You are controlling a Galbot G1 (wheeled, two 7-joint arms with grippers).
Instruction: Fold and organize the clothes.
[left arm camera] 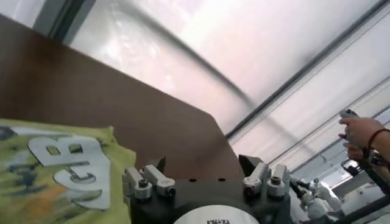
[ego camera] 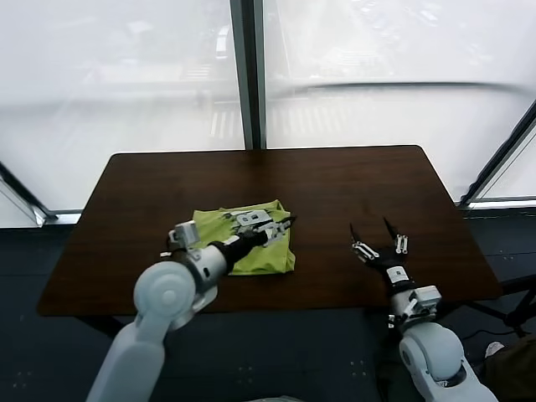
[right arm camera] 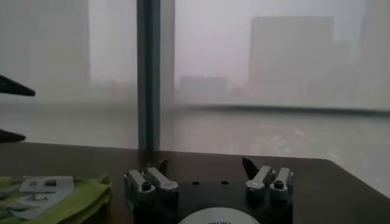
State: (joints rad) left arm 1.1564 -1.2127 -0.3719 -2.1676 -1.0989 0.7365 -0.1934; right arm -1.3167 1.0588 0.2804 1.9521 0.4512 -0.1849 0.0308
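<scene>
The lime-green T-shirt (ego camera: 251,247) lies folded into a small rectangle on the dark brown table (ego camera: 335,184), left of the middle, print side up. My left gripper (ego camera: 283,224) hovers over the shirt's right edge, fingers spread and empty. The left wrist view shows the shirt's white-grey print (left arm camera: 67,164) beside the open left gripper (left arm camera: 204,167). My right gripper (ego camera: 379,230) is open and empty over bare table to the right of the shirt. The right wrist view shows the open right gripper (right arm camera: 204,165) and the folded shirt (right arm camera: 52,198) off to one side.
Large windows with a dark vertical frame post (ego camera: 249,75) stand behind the table. The table's front edge (ego camera: 276,306) runs close to my body. A person's hand (left arm camera: 359,131) shows far off in the left wrist view.
</scene>
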